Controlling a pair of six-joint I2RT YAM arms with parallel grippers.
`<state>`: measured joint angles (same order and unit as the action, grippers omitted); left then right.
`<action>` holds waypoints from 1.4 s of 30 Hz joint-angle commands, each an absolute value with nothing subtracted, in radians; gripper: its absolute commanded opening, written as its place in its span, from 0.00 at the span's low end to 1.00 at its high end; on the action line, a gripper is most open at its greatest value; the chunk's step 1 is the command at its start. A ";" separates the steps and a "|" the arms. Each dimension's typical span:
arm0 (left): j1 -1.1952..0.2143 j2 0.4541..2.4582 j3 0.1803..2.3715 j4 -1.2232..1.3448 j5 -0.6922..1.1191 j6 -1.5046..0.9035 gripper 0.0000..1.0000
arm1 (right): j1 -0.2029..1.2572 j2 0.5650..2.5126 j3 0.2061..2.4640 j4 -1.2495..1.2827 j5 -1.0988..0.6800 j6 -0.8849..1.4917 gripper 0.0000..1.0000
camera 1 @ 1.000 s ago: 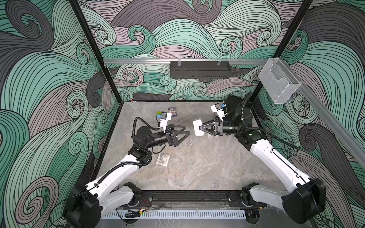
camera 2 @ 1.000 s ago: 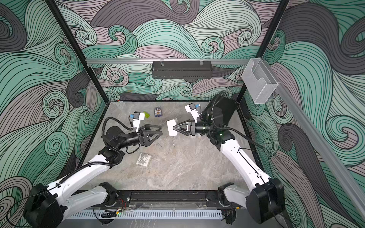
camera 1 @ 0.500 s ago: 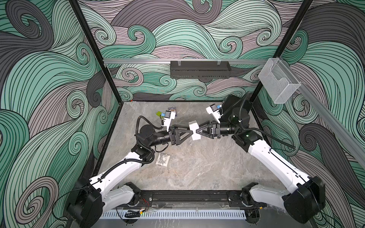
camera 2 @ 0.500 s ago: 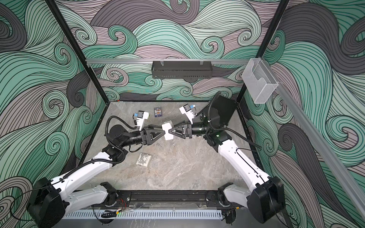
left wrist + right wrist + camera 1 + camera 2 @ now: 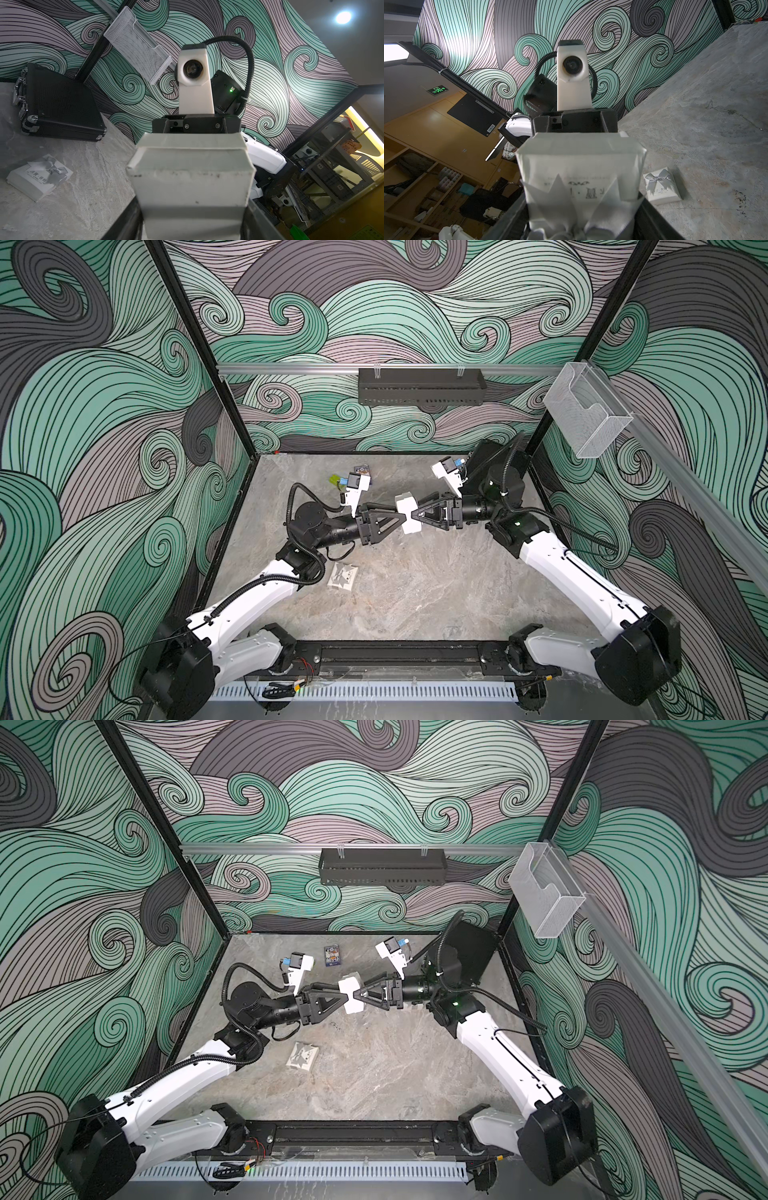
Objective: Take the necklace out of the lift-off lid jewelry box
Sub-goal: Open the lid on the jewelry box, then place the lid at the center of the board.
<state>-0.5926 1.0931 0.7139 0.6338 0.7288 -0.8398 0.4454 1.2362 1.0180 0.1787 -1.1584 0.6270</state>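
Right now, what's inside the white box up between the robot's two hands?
Nothing inside shows: the white box is closed, lid on, between the left gripper and right gripper. Any necklace is hidden.

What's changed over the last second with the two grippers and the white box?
The left gripper reached in to the box held by the right gripper, and its jaws narrowed around the free end; a firm grip isn't clear yet. The right gripper kept its hold. The other box on the table and the black case stayed put.
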 commanded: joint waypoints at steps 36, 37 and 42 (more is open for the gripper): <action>-0.541 1.108 0.792 0.370 0.868 -0.576 0.54 | 0.430 1.264 0.887 -0.501 -0.494 0.213 0.81; -0.540 1.104 0.798 0.360 0.887 -0.561 0.54 | 0.420 1.218 0.880 -0.448 -0.577 0.235 0.73; -0.540 1.084 0.816 0.342 0.966 -0.525 0.53 | 0.372 1.078 0.853 -0.087 -0.902 0.497 0.45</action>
<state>-0.5446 1.1049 0.7700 0.3492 0.8776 -0.5697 0.3859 1.1072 0.8436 -0.3016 -0.6594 0.3599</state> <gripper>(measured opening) 0.626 0.469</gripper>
